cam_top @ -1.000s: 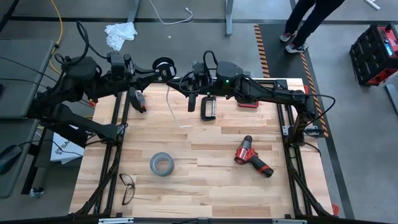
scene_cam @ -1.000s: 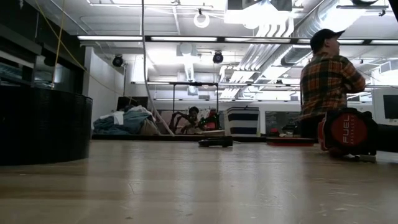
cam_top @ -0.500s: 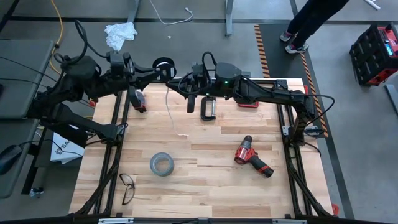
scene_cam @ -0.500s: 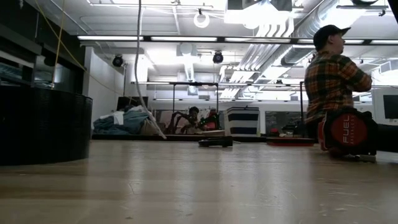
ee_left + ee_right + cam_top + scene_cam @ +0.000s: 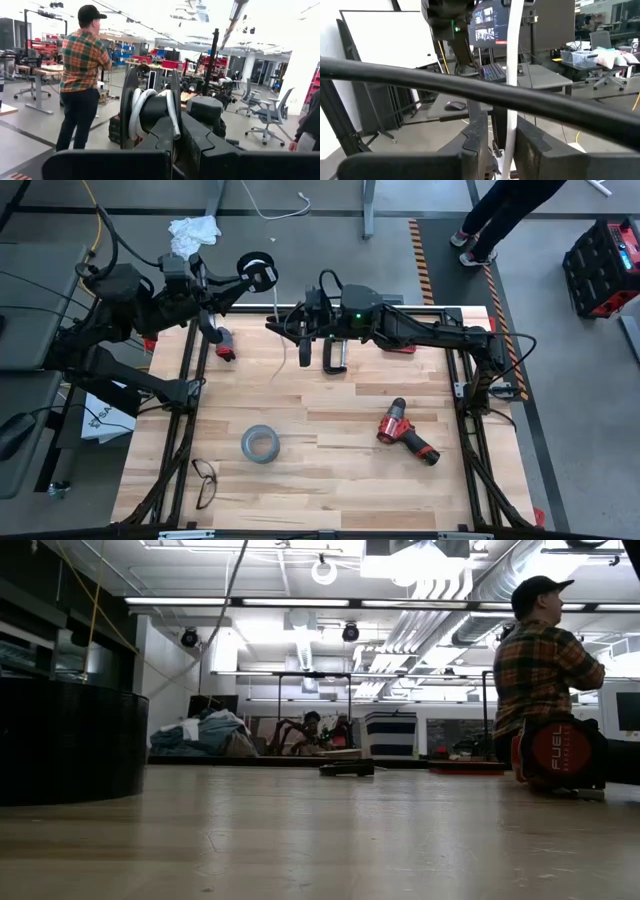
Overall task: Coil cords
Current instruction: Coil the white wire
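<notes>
The cords are one thin white cord [image 5: 277, 330] and its small black spool [image 5: 258, 272], held above the table's far edge. My left gripper [image 5: 245, 280] is shut on the spool, which carries a few white turns [image 5: 137, 107]. From the spool the cord hangs down, and its loose end [image 5: 283, 365] is over the boards. My right gripper [image 5: 285, 330] points toward the table's left and is open. Its two fingers [image 5: 475, 142] stand on either side of the hanging cord [image 5: 511, 75]. I cannot tell whether they touch it. My left gripper holds the spool by one of its black flanges [image 5: 175, 107]. One finger [image 5: 162, 137] lies between the flanges under the wound core, and the other [image 5: 200, 132] is outside. The fingers point about level toward the right arm. The spool is lifted clear, on edge.
On the boards lie a grey tape roll [image 5: 259, 444], a red drill [image 5: 405, 430], a black clamp [image 5: 335, 352], glasses [image 5: 204, 480] and a small red tool [image 5: 222, 345]. A person in a plaid shirt [image 5: 545, 660] stands beyond the table.
My left gripper has tipped up, carrying the spool a little toward the far edge. The cord's loose end, which hung just over the boards, has been drawn up and toward the far edge. It now hangs shorter below the right gripper.
</notes>
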Available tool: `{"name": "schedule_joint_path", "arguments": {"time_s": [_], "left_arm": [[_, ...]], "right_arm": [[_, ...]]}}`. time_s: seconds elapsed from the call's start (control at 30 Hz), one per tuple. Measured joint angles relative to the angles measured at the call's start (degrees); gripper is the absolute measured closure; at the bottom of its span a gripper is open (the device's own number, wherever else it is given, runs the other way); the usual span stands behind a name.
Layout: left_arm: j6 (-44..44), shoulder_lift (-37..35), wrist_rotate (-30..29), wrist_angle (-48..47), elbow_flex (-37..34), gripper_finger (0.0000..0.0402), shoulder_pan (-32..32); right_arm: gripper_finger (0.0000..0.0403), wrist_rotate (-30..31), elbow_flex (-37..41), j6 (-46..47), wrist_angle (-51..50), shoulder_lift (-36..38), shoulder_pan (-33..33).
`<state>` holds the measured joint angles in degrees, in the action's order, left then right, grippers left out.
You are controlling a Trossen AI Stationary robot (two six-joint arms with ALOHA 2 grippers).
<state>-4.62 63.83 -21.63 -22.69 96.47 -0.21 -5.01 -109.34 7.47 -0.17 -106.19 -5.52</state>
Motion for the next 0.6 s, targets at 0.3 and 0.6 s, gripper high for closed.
{"name": "schedule_joint_path", "arguments": {"time_s": [0.3,0.6], "left_arm": [[-0.2,-2.9,-1.6,-1.8,-0.1,0.0397,0.0],[-0.2,-5.3,-2.0,-1.9,-0.1,0.0397,0.0]], "right_arm": [[0.0334,0.3,-0.1,-0.4,-0.3,0.1,-0.2],[0.0334,1.4,-0.1,-1.5,-0.9,0.1,-1.2]]}}
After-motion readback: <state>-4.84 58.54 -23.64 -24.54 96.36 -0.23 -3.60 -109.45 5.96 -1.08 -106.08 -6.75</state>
